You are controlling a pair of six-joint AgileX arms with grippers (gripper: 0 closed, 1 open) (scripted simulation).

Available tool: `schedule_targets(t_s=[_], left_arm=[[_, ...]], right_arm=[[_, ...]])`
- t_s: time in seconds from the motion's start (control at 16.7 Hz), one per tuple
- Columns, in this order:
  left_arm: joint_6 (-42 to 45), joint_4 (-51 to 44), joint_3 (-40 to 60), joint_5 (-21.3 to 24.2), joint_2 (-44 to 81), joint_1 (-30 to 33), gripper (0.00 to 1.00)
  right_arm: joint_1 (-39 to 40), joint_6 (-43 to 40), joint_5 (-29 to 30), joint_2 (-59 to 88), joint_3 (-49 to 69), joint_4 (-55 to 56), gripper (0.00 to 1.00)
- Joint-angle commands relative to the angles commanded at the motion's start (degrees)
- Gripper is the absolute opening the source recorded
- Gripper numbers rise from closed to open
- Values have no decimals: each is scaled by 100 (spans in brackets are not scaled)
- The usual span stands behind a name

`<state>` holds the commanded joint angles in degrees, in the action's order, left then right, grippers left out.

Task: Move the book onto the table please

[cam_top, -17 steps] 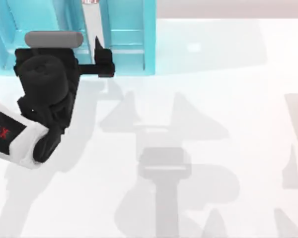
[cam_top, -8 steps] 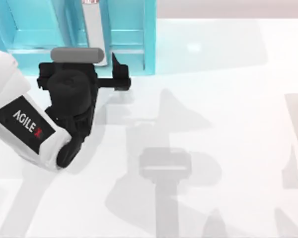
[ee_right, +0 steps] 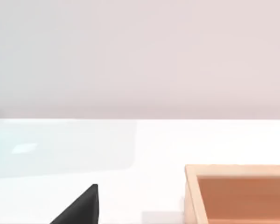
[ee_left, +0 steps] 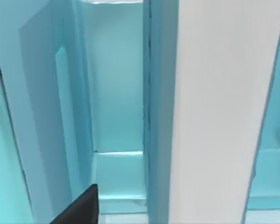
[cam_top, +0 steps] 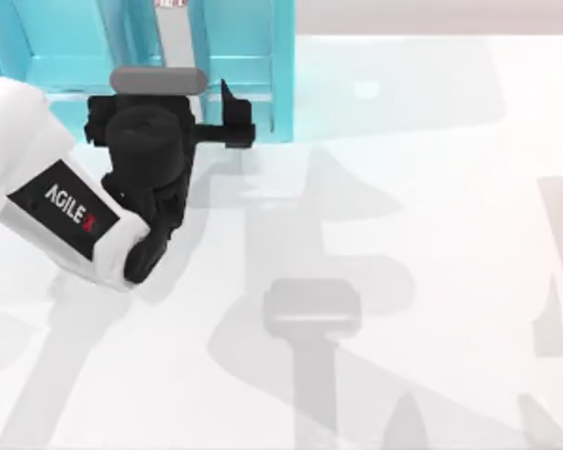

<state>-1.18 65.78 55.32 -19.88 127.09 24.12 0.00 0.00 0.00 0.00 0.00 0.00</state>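
While the book stands upright in the shelf, page edges outward, the left pincer sits spread at its foot, apparently to grip it.

Left arm white casing, black panel: "AGILE" in white capitals, followed by a red mark that is probably an X, only partly readable.
Book top end: small red mark, too small to read.
Left wrist view: no readable text.
Right wrist view: no readable text.
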Motion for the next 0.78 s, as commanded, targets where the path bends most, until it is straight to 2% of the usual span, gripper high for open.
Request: schedule_targets(t_s=[0.36,0.72,0.78], left_arm=[[26,-719,1535,277,795,-269,100],[27,-815,1707,318,887,-309,100],[27,-815,1707,318,887,-309,92]], right_arm=[[0,0,0,0,0,0,100],[0,0,0,0,0,0,100],[0,0,0,0,0,0,100]])
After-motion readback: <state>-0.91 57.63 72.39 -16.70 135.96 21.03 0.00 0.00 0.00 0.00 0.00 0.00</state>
